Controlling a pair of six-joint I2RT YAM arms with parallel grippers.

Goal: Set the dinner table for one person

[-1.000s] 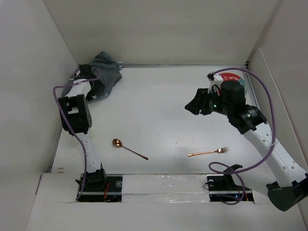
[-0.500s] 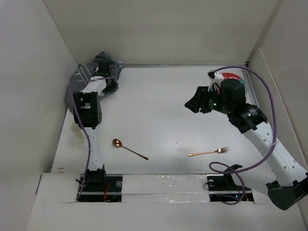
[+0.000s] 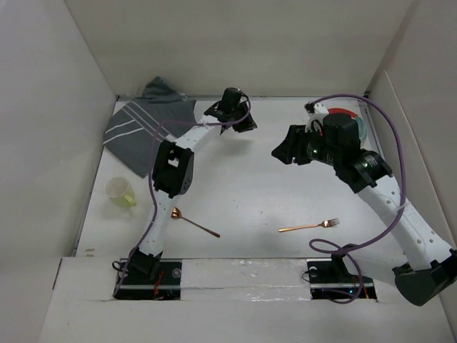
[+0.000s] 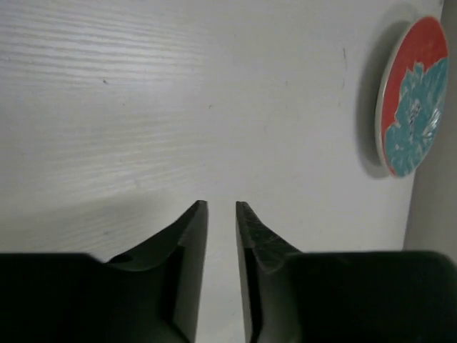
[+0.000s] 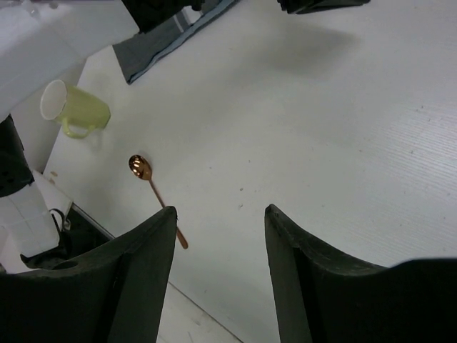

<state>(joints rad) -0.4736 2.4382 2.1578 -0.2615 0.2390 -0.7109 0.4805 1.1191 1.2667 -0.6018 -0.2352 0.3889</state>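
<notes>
Finding the left gripper [image 4: 221,207] stretched over the far middle of the dinner table [image 3: 250,193], jaws nearly together and gripping nothing, facing the plate [image 4: 410,93] at the far right edge; judging this a swing clear before going back to the placemat. Noting the right gripper [image 5: 220,214] hanging above the table's right half, jaws well apart and empty, likely parked clear of the other arm. Recording the placemat [image 3: 143,121] lying in the far left corner, its far edge riding up the wall, not yet centred. Observing the cup [image 3: 120,191], spoon [image 3: 191,221] and fork [image 3: 308,226] sitting well apart toward the near side, awaiting arrangement.
</notes>
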